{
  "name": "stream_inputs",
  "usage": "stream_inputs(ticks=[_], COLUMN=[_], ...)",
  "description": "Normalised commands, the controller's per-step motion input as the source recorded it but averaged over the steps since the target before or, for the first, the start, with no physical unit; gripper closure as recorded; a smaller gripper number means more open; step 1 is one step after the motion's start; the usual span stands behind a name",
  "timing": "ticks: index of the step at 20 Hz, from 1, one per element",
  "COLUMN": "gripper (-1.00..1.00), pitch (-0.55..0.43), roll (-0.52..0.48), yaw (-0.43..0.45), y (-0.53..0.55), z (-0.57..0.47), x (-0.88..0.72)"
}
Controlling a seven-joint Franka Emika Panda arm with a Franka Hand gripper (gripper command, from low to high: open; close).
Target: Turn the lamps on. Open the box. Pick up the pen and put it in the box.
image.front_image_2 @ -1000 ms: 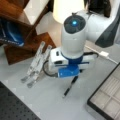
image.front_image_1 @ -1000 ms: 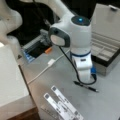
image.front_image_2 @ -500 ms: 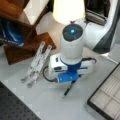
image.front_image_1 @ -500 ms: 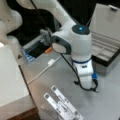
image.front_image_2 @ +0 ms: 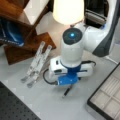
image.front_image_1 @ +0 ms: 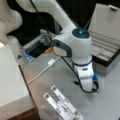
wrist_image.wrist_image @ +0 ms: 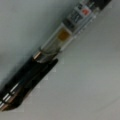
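Wrist view gives us the pen (wrist_image.wrist_image: 47, 62) close up, lying diagonally on the grey table (wrist_image.wrist_image: 87, 82), its black part toward the lower left and a clear section with an orange mark toward the upper right. We see none of our fingers in that view, so we cannot tell whether the gripper is spread or closed. In a front view the pen (image.front_image_2: 67, 90) lies on the table (image.front_image_2: 50, 105) with its near end poking out from under our gripper (image.front_image_2: 67, 81), which hangs low directly above it. The box (image.front_image_1: 105, 47) stands open to the right in a front view, lid tilted back and grey compartments showing; its near corner (image.front_image_2: 107, 98) shows at the lower right in a front view. A lit lamp (image.front_image_2: 68, 11) glows behind our arm. Two white strips (image.front_image_2: 37, 63) lie well to the left of the pen, beside a wooden stand (image.front_image_2: 27, 42). A black device (image.front_image_1: 37, 48) with an orange part sits at the far left.
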Motion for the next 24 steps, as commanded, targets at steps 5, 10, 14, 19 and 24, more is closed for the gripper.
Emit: stream_inputs(ticks=[5,10,14,19,24], gripper=[-1.0,-1.0,-1.0,1.0,1.0], pitch=[-0.029,-0.023,-0.024,-0.015,-0.032], roll=[0.054,0.076,0.072,0.067,0.042], yaw=[-0.059,-0.079,-0.083,-0.08,-0.086], y=[0.07,0.08,0.05,0.03,0.03], z=[-0.18,-0.13,-0.07,-0.1,-0.1], x=[0.15,0.15,0.13,0.12,0.13])
